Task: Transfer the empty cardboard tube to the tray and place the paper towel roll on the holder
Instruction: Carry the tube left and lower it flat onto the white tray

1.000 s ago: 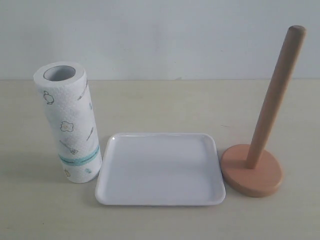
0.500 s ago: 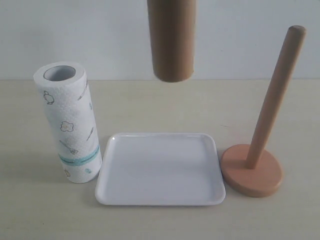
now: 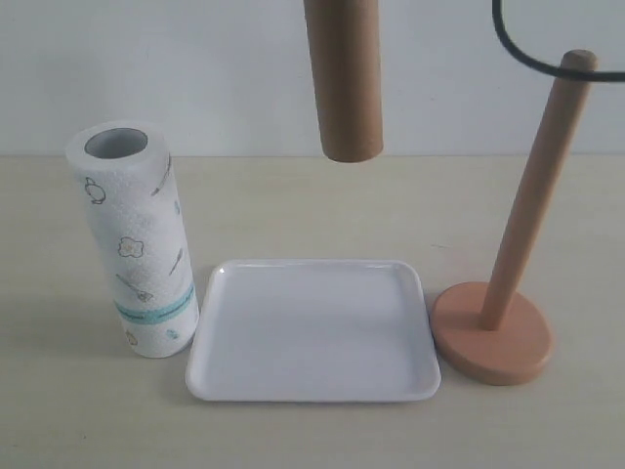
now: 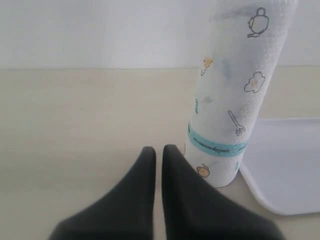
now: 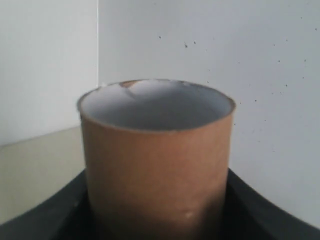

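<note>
The brown empty cardboard tube [image 3: 344, 78] hangs upright in the air above the far side of the white tray [image 3: 312, 386]; its upper end runs out of the exterior view. In the right wrist view the tube [image 5: 155, 160] fills the space between the dark fingers [image 5: 250, 210], so my right gripper [image 5: 156, 220] is shut on it. The paper towel roll [image 3: 132, 239] stands upright left of the tray. My left gripper [image 4: 158, 152] is shut and empty, above the table well short of the roll [image 4: 235, 90]. The wooden holder [image 3: 493, 332] stands right of the tray, its dowel [image 3: 537, 186] bare.
A black cable [image 3: 527, 54] loops in at the upper right of the exterior view, crossing the dowel's top. A pale wall stands behind the beige table [image 3: 312, 205].
The tube came into the exterior view from above during the last few seconds and has since shifted a little to the right. The black cable has appeared at the upper right. Roll, tray and holder have not moved.
</note>
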`<state>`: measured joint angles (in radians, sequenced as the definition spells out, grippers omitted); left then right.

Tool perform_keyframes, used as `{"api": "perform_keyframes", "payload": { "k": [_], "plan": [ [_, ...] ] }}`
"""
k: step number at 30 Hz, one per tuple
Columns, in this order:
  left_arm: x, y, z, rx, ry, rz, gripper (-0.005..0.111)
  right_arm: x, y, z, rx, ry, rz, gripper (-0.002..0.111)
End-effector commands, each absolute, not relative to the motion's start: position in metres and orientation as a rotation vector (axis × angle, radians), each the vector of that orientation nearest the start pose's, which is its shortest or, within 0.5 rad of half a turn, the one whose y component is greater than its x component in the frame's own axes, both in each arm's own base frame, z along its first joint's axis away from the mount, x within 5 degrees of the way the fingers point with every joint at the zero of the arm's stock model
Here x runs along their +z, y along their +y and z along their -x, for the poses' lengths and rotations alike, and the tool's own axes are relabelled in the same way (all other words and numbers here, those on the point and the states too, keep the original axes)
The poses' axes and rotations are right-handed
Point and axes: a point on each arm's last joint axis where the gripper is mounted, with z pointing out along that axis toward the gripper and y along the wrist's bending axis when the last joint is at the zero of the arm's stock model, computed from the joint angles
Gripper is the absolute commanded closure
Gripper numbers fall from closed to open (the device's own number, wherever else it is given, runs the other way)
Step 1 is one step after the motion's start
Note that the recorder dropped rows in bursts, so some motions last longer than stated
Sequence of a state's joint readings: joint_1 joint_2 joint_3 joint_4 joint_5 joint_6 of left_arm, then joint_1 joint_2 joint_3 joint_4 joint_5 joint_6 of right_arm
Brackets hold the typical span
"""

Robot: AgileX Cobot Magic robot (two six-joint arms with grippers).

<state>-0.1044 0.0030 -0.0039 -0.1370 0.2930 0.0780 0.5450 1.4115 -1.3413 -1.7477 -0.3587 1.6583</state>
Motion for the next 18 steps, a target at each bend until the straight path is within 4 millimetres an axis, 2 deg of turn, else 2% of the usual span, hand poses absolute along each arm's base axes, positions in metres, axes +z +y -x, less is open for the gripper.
{"api": "perform_keyframes", "payload": {
  "k": [1,7,13,15,18],
  "plan": [
    [0.187,-0.009,-0.054,-0.152,1.773,-0.067,0.103,0.417,0.213,-0.256,0.458,1.437,0.809,0.109],
    [0.187,-0.009,-0.054,-0.152,1.773,-0.067,0.103,0.414,0.223,-0.249,0.377,1.427,0.796,0.109],
    [0.187,-0.009,-0.054,-0.152,1.773,-0.067,0.103,0.409,0.226,-0.253,0.459,1.491,0.722,0.109],
    [0.187,-0.009,-0.054,-0.152,1.773,-0.067,0.103,0.401,0.233,-0.255,0.456,1.505,0.743,0.109],
    [0.187,-0.009,-0.054,-0.152,1.773,-0.067,0.103,0.386,0.243,-0.261,0.400,1.484,0.878,0.109]
  ]
}}
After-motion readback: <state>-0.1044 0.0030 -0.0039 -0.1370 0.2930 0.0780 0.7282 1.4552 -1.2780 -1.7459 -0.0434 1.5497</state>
